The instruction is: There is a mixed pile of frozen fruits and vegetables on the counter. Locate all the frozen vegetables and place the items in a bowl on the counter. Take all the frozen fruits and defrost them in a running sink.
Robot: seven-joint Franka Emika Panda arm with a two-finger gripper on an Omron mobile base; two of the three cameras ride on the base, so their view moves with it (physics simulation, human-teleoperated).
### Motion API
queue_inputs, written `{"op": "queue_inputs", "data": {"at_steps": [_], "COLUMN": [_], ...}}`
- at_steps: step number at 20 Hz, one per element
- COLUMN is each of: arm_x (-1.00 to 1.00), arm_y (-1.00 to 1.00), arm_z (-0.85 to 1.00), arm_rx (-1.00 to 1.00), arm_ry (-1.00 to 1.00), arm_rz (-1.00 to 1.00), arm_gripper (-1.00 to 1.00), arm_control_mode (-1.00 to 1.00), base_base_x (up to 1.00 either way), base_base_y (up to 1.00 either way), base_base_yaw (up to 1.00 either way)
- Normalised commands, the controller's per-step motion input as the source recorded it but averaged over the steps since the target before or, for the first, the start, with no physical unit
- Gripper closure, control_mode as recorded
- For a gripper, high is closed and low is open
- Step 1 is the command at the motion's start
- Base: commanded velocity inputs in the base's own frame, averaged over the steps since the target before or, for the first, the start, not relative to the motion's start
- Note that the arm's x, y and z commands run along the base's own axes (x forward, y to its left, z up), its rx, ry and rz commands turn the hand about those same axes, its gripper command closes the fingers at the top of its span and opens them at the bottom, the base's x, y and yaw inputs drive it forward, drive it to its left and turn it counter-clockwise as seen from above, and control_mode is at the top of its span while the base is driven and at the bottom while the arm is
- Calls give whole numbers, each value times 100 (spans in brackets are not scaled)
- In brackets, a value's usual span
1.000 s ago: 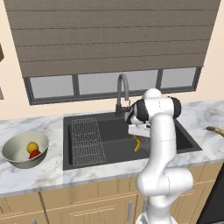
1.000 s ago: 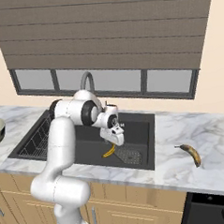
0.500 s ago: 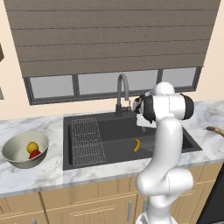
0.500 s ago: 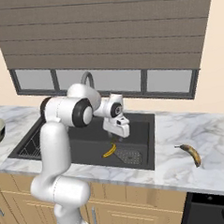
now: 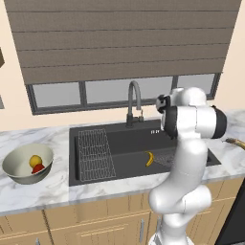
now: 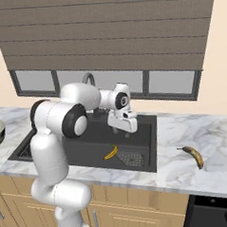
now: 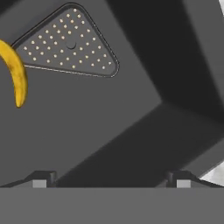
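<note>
Far to the left of the gripper [image 6: 128, 132], the grey-beige bowl [image 5: 18, 162] sits on the marble counter [image 5: 43, 191] with a yellow-orange round piece [image 5: 34, 160] and a red round piece [image 5: 38, 168] inside it, touching each other; the left base view shows both pieces plainly, while the right base view catches just the bowl's edge at its left border. Nearer, still to the gripper's left, a wire rack [image 5: 94, 154] covers the left part of the black sink [image 5: 125, 143], and the dark gooseneck tap [image 5: 134, 98] stands behind the basin; whether water runs cannot be told. The gripper hangs above the basin's right half with its jaws spread wide and nothing between them, the two dark fingertips [image 7: 41, 178] standing well apart in the hand view. Below it and a little left, one banana [image 6: 111, 152] lies on the sink floor just beside the perforated drain strainer [image 7: 70, 43], which the hand view shows in detail with the fruit's curved end at its left edge. Well to the gripper's right, a second banana [image 6: 193, 155] with dark tips rests on the counter beyond the sink; the right base view shows it whole, whereas the left base view shows just its tip past the arm.
</note>
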Motion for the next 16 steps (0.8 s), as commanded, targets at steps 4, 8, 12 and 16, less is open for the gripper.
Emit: {"op": "queue_inputs", "data": {"at_steps": [4,8,12,16], "arm_x": [-45,-54,-45,-45], "arm_y": [-28,-31,-37,-45], "arm_z": [69,63,37,7], "arm_rx": [0,0,0,5], "arm_ry": [2,0,0,0], "arm_rz": [0,10,22,28], "arm_gripper": [-100,-100,-100,-100], "arm_control_mode": [-100,-100,-100,-100], "base_base_x": [0,0,0,0], "base_base_y": [0,0,0,0], "base_base_yaw": [0,0,0,0]}}
